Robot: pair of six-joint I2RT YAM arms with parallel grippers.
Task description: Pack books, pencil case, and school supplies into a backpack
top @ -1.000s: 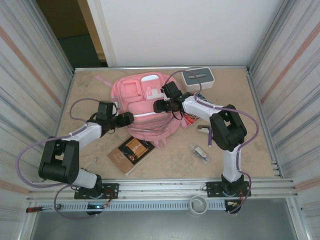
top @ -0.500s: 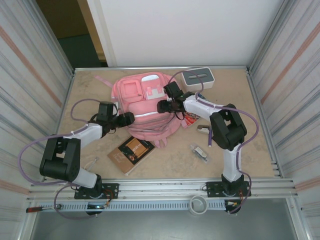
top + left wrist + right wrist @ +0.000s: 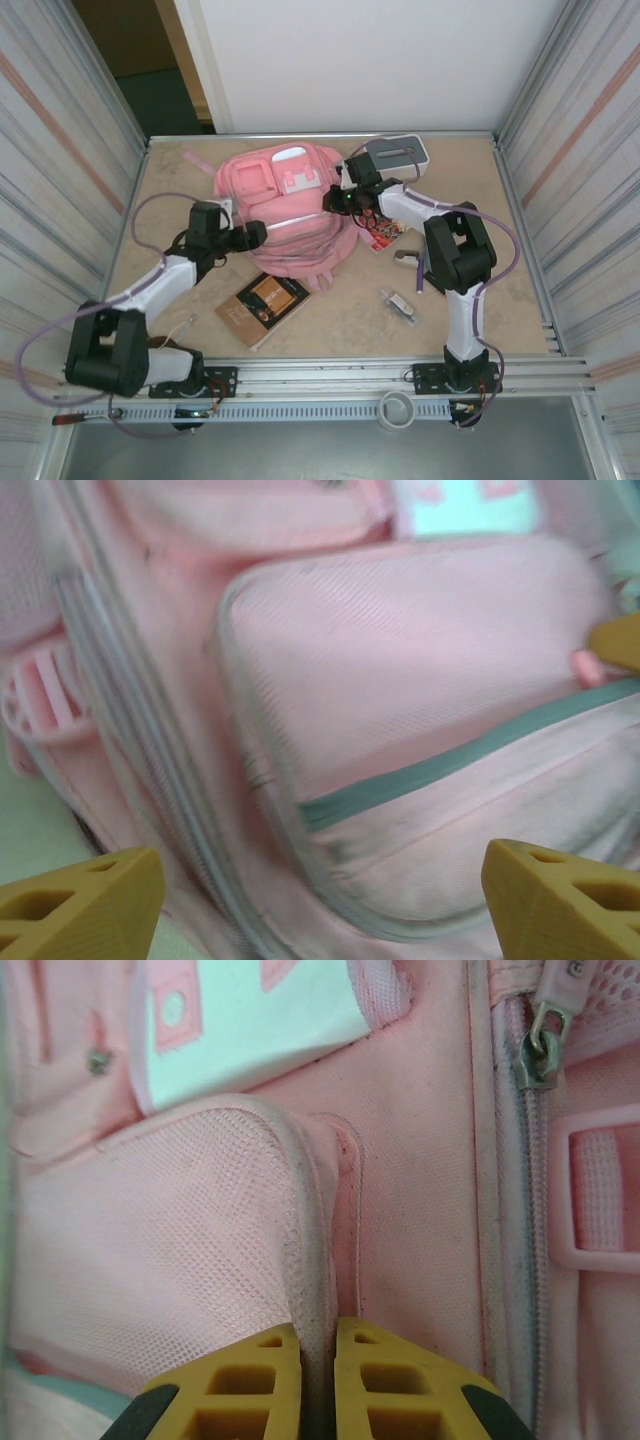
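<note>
At the 9 o'clock edge of the backpack (image 3: 290, 215), seen from above, the left pincer (image 3: 262, 234) hangs with its jaws spread wide and nothing between them, facing the front pocket. The brown book (image 3: 263, 305) lies flat on the surface (image 3: 500, 250) just beside the bag at its 7 o'clock. It is thin and stiff, probably hard to get under, so a free corner looks the best hold. The backpack itself sits toward 12 o'clock of the surface. It looks soft, limp and light, likely to bunch and drag rather than lift cleanly, so seams, pocket rims or the zip pull (image 3: 540, 1045) are the sensible places to grip. At its 2 o'clock corner the right pincer (image 3: 318, 1332) is pinched closed on the raised piping of a mesh pocket. The red-edged book (image 3: 383, 232) lies at the bag's 3 o'clock, with a beige piece (image 3: 405, 257) and a clear packet (image 3: 398, 302) toward 4 and 5 o'clock, small, light and likely to skid.
</note>
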